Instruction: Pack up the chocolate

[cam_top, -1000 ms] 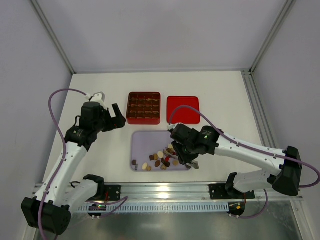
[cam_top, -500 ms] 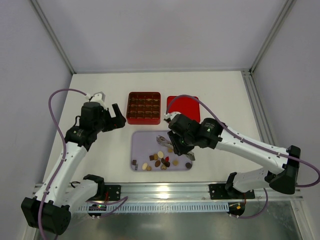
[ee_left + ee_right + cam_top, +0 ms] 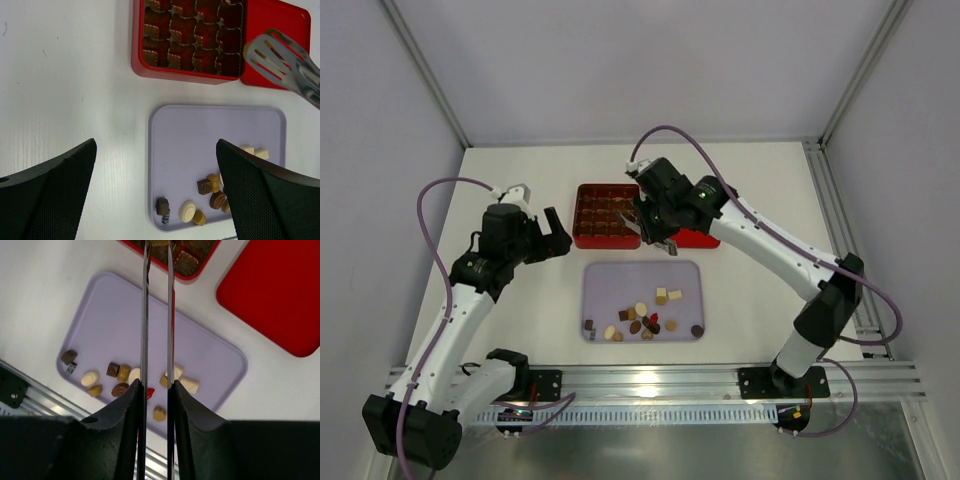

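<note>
Two tools: left tool (image 3: 558,232) spread, apart from box (image 3: 137,60); right tool (image 3: 156,390) pinching tongs (image 3: 280,55), tips over box right edge.

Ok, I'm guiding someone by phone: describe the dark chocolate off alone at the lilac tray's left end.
Find the pale lilac tray, on the near side of the red grid box. In its near left corner sits one dark brown chocolate, apart from the main cluster. Only it has a tiny striped piece right beside it.

Table (image 3: 760,190) w/ red box (image 3: 608,243), lid (image 3: 280,295), lilac tray (image 3: 620,285)
</note>
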Tool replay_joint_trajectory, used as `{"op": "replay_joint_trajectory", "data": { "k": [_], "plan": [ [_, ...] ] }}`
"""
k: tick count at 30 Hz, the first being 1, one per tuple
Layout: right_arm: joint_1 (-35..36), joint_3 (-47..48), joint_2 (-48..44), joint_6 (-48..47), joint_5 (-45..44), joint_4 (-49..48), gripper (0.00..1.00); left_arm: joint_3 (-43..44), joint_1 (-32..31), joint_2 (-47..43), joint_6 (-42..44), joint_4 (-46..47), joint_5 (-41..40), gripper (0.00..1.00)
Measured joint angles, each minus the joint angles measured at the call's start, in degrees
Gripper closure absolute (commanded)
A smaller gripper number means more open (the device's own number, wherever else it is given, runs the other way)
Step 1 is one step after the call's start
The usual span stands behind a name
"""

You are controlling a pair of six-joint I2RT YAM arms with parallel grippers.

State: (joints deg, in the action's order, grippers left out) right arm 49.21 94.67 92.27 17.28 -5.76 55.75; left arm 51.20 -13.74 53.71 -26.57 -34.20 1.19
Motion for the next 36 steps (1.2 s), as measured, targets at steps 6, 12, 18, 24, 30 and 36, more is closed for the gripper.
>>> {"op": "replay_joint_trajectory", "data": {
  "k": [6, 12, 18, 24, 30, 36],
  "plan": [
    [-1.68, 12.85, 13.79, -2.58, 0.70, -2.64, 0.76, 0.00, 0.00, 0.00, 0.00, 0.02, 0.02, 0.00],
    [-1.73, 22.82, 24.35, -3.72, 1.44, -3.96, 0.76, 0.00, 0.00, 0.00, 0.00, 0.02, 0.02, 0.00],
    [-1.81, 25.55, 28.89, -3.69, 2.16, -4.63, 0.76, 0.00, 0.00, 0.00, 0.00, 0.00, 0.04, 0.00],
    [-1.81, 26.71, 30.53, -3.69, 2.43, -5.33, 0.75, 0.00, 0.00, 0.00, 0.00, 0.00, 0.04, 0.00],
    [-1.84, 27.04, 32.09, -3.67, 2.45, -6.01, 0.72, 0.00, 0.00, 0.00, 0.00, 0.00, 0.04, 0.00],
    [-1.84, 27.39, 32.85, -3.65, 2.36, -6.05, 0.66, 0.00, 0.00, 0.00, 0.00, 0.00, 0.07, 0.00]
  ]
}}
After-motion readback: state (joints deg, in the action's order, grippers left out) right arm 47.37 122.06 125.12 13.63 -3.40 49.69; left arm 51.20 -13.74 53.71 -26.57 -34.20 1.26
